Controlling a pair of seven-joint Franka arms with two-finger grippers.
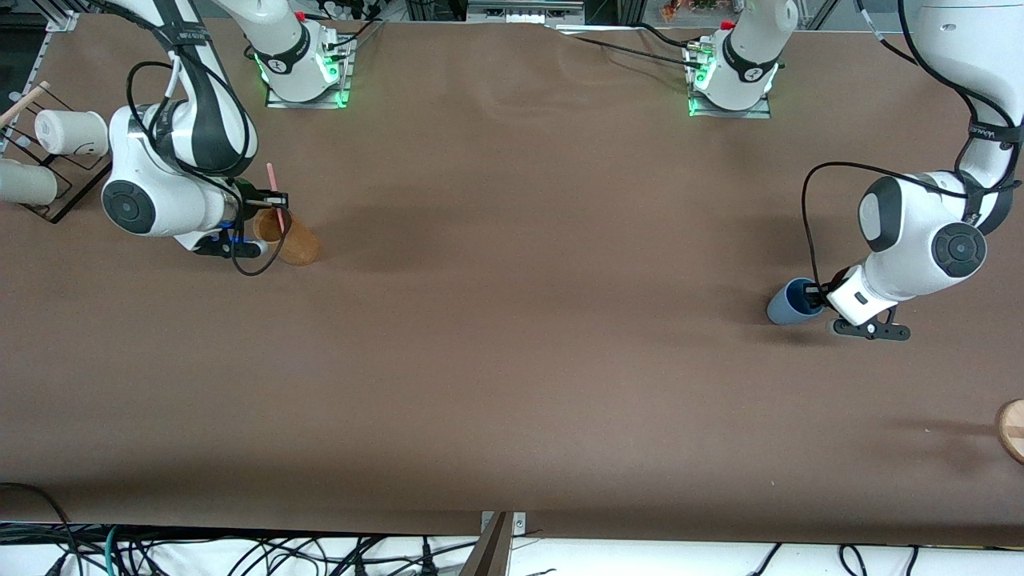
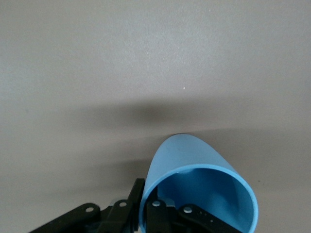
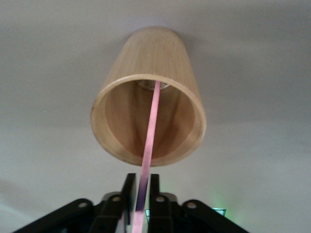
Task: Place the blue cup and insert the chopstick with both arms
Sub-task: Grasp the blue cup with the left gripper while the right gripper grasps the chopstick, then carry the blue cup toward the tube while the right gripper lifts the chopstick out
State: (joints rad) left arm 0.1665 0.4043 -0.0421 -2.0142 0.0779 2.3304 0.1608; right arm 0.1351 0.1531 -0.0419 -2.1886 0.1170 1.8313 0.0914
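Note:
The blue cup (image 1: 788, 304) is upright at the left arm's end of the table. My left gripper (image 1: 816, 298) is shut on its rim, one finger inside and one outside the wall, as the left wrist view shows (image 2: 146, 191) with the cup (image 2: 189, 153). I cannot tell if its base touches the table. My right gripper (image 1: 278, 202) is over the tan-brown cup (image 1: 298, 244), closing on the pale-pink chopstick (image 1: 272, 180). In the right wrist view the chopstick (image 3: 151, 126) runs from the gripper (image 3: 144, 182) down to the bottom of the brown cup (image 3: 160, 53).
A black rack with white cups (image 1: 72, 132) stands at the right arm's end of the table, with a wooden stick (image 1: 24, 102) beside it. A round wooden disc (image 1: 1012, 430) lies at the left arm's end, nearer the front camera than the blue cup.

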